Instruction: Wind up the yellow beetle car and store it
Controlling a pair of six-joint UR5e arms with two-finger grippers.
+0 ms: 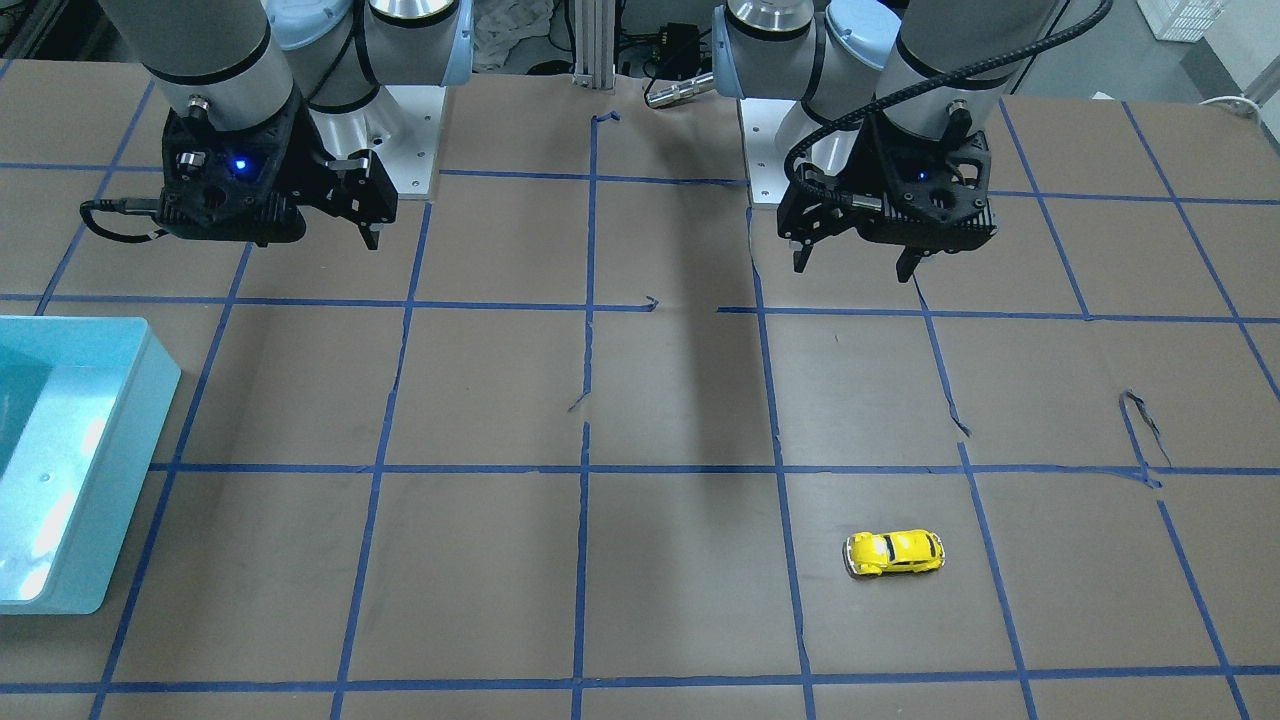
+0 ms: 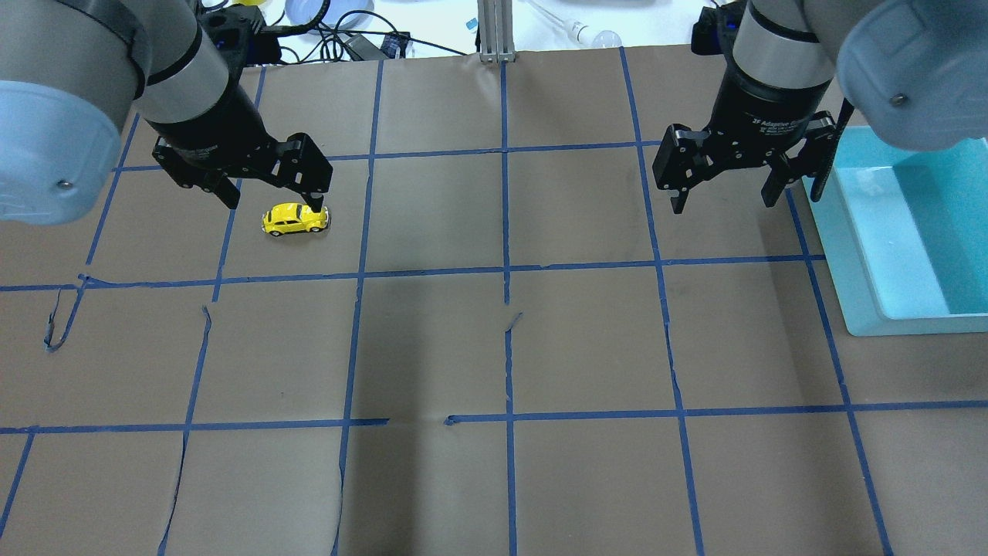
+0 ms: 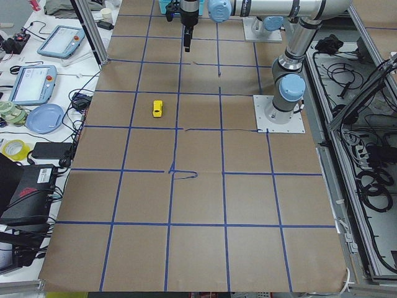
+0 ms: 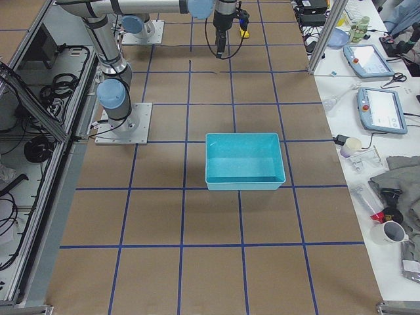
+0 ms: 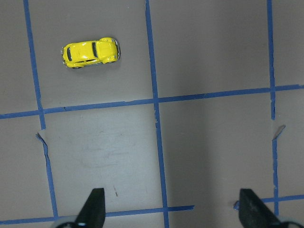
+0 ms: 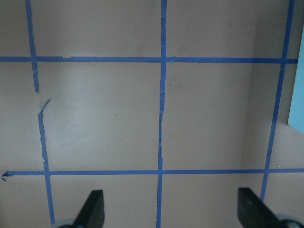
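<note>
Brown taped paper (image 1: 680, 400), seen from the front, bears one yellow beetle car (image 1: 895, 552) alone in its square; one teal bin (image 1: 130, 450) is cut off. Overhead, the left gripper (image 2: 274, 203) and right gripper (image 2: 724, 205) both hang spread, a left finger (image 2: 316, 199) overlapping the car's end.

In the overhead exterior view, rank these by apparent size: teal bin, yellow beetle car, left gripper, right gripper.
1. teal bin: largest, even though the frame edge cuts it off.
2. left gripper and right gripper: both open and alike in size, so not ranked against each other.
3. yellow beetle car: smallest.
</note>
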